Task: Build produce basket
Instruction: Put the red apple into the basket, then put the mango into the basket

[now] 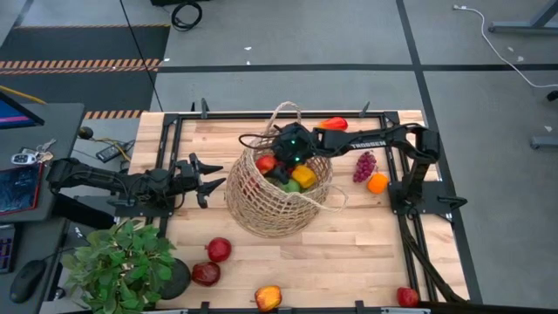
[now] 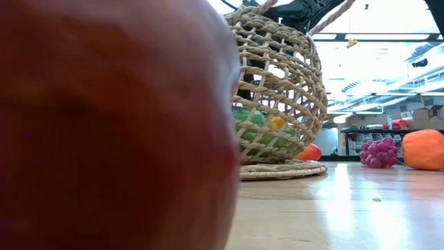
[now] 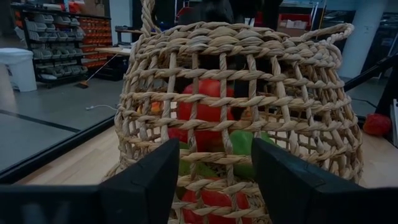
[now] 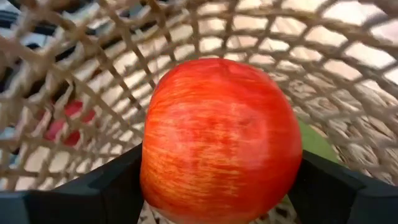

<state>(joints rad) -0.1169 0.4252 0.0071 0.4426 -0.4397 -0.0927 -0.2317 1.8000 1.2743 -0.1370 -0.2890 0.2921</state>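
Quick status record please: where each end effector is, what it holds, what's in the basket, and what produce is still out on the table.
right end effector: inside the basket, shut on a red apple
left end effector: open, beside the basket, empty
basket contents: red, yellow and green pieces
still on table: grape bunch, orange, several red fruits near the front edge
bystander: potted plant at the front left corner

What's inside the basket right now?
The basket holds a red piece, a yellow piece and green produce. The right gripper is inside it, holding a red-orange apple. Anything beneath these is covered.
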